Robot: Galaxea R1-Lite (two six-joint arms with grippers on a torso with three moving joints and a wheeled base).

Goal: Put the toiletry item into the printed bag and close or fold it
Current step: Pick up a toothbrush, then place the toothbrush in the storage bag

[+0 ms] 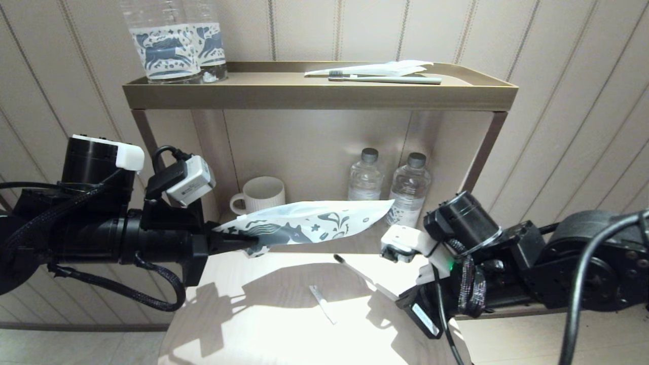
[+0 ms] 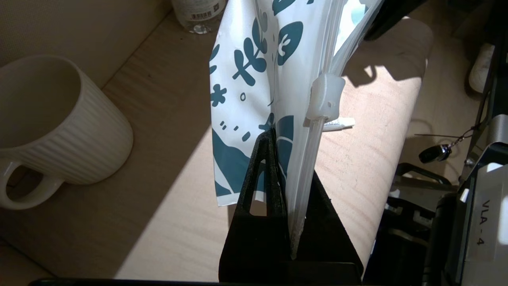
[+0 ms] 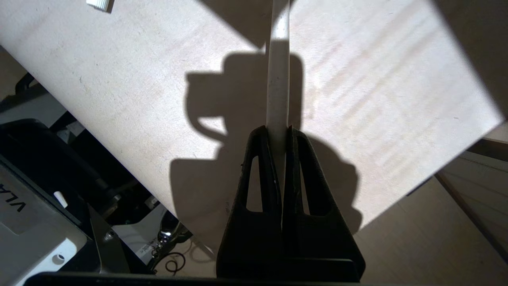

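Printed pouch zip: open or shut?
Open past the slider. The whitish horse-print plastic pouch, pinched in the left claw, has its edges parted beyond the translucent slider.

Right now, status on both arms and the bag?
Left gripper shut on bag, held above table. Right gripper shut on toothbrush, not yet in. Small tube lies below.

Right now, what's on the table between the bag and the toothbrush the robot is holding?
Only a small white tube lies on the bare table, below the printed bag in the left gripper, beside the right gripper's toothbrush. The head view shows it.
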